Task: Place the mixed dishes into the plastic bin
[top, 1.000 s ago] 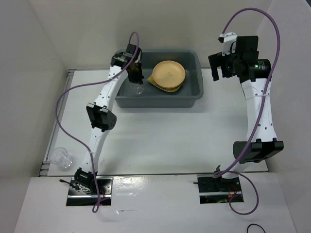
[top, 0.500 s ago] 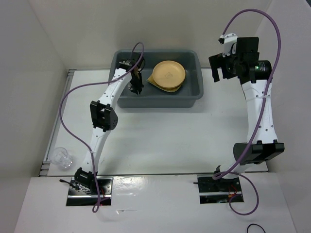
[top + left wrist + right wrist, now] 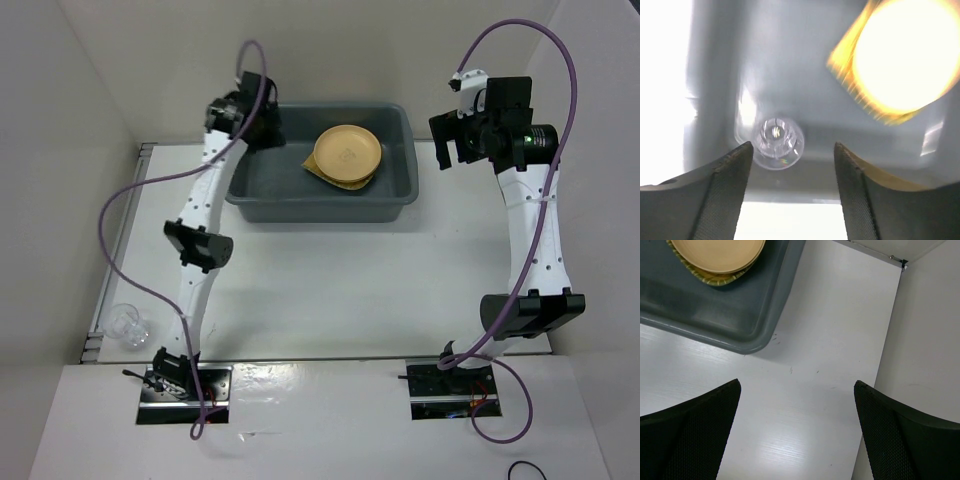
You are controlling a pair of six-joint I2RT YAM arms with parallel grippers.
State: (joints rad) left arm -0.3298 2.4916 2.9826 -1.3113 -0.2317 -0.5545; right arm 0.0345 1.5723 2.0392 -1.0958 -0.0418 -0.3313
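The dark grey plastic bin (image 3: 395,200) stands at the back of the table. In its right half lie the yellow plates (image 3: 347,153), stacked on the bamboo-slat tray (image 3: 313,170). A small clear cup (image 3: 777,142) lies on the bin floor by the left wall. My left gripper (image 3: 792,146) is open above it, clear of the cup, and hangs over the bin's back left corner (image 3: 258,122). Right of the bin, my right gripper (image 3: 455,140) stands open over bare table (image 3: 797,390). Another clear cup (image 3: 127,325) stands at the table's left edge.
White walls close in the table on the left, back and right. A metal rail (image 3: 120,240) runs along the left edge. The bin's near right corner (image 3: 747,342) and the plates (image 3: 715,252) show in the right wrist view.
My left gripper opened and let the clear cup go inside the bin, then drew up and back toward the bin's back left corner. The right arm has not moved.
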